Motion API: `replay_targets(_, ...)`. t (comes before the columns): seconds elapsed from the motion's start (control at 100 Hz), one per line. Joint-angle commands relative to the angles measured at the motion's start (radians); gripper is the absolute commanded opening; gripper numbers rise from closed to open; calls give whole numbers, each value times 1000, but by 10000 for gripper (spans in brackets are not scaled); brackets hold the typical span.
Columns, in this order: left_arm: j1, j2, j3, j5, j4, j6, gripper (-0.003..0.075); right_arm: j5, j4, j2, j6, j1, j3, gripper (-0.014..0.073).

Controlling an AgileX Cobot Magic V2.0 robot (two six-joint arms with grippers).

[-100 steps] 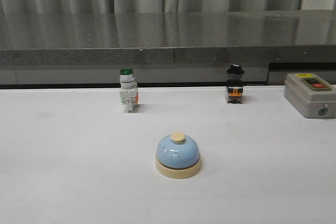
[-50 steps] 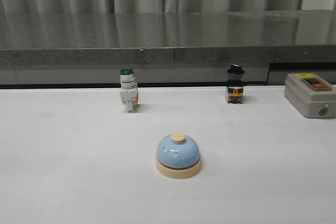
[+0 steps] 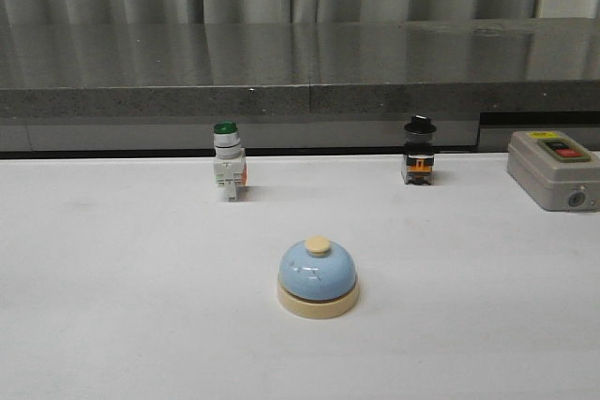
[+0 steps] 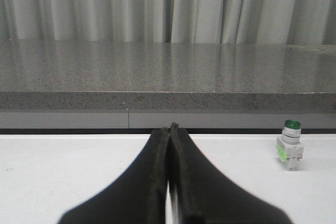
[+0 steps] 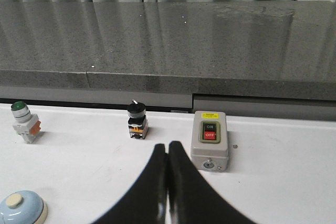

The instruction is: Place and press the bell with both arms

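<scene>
On the white table [image 3: 112, 306], near its middle, the bell [image 3: 318, 276] stood alone with bare surface on every side. Its light-blue dome sat upright on a cream base, the cream button pointing straight up. Well behind it, along the table's far edge, stood a green-capped switch [image 3: 228, 160], a black-knobbed switch [image 3: 419, 151] and a grey on/off box [image 3: 554, 169]. Left gripper [image 4: 169, 129] and right gripper [image 5: 167, 148] each had fingers pressed together, holding nothing.

The bell [image 3: 318, 276] has a glossy light-blue dome on a matt white table [image 3: 112, 306] beneath a polished speckled stone ledge [image 3: 281, 67].
</scene>
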Motion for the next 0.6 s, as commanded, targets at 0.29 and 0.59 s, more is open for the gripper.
replay_targets(0.29,1,-32,55,-81,2,-11,-21,-171,-79,-248,32,-18,190,-64)
replay_targets(0.59,1,-32,55,-81,2,-11,-21,-201,-81,-272,103,-77,289,-64)
